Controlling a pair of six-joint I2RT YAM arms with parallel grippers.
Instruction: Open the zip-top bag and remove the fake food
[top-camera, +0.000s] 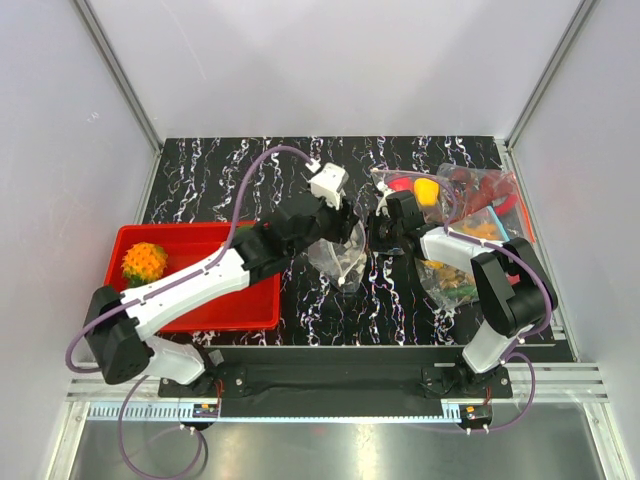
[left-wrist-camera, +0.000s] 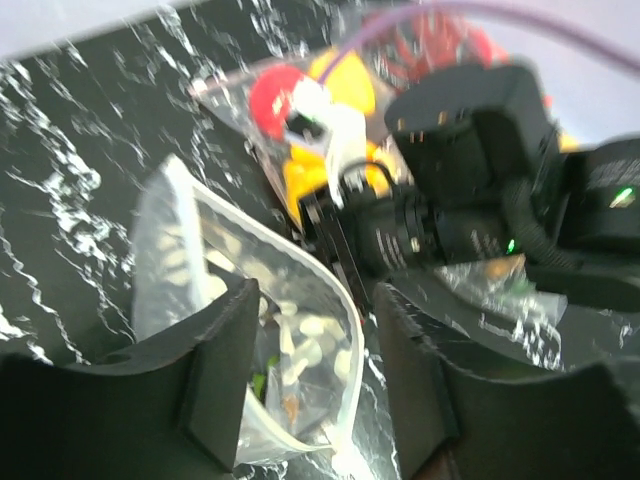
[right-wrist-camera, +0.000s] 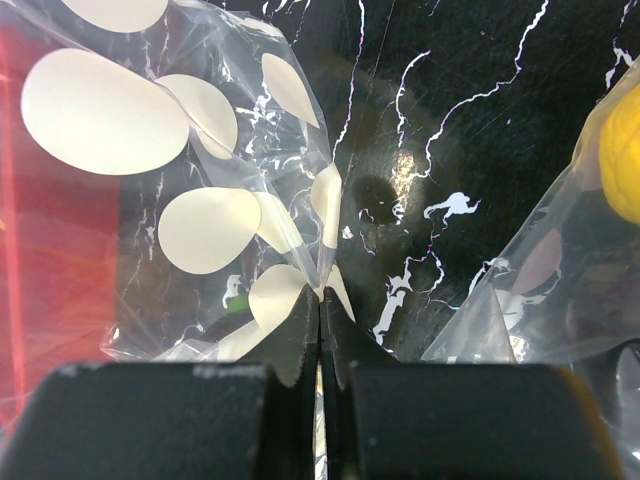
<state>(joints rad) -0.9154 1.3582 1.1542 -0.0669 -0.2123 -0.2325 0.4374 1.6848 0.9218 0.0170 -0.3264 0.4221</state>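
One piece of the fake food (top-camera: 143, 262), an orange bumpy fruit, lies at the left end of the red tray (top-camera: 250, 315). The zip-top bag (top-camera: 340, 257) sits in the middle of the table (top-camera: 200, 180), just right of that tray. I think more food is inside it, because a bit of green (left-wrist-camera: 258, 385) shows low down through the plastic. So your step now is to reach in and pick out a piece.

Go down slowly and straight into the mouth. Don't push on the white rim (left-wrist-camera: 345, 330), or the bag may fold shut. Grab one fruit only, lift it out, and carry it left to the tray. Leave the other bags (top-camera: 480, 190) on the far right alone.

The right gripper (right-wrist-camera: 322, 305) is pressed tight together. It pinches the right edge of the bag — a thin fold of clear plastic with white dots. Hold that pinch firm so the mouth is wide.

The left gripper (left-wrist-camera: 315, 300) is half open and holds nothing. It hangs over the open mouth, with the rim between its two fingers — I can't tell if a finger touches the plastic.
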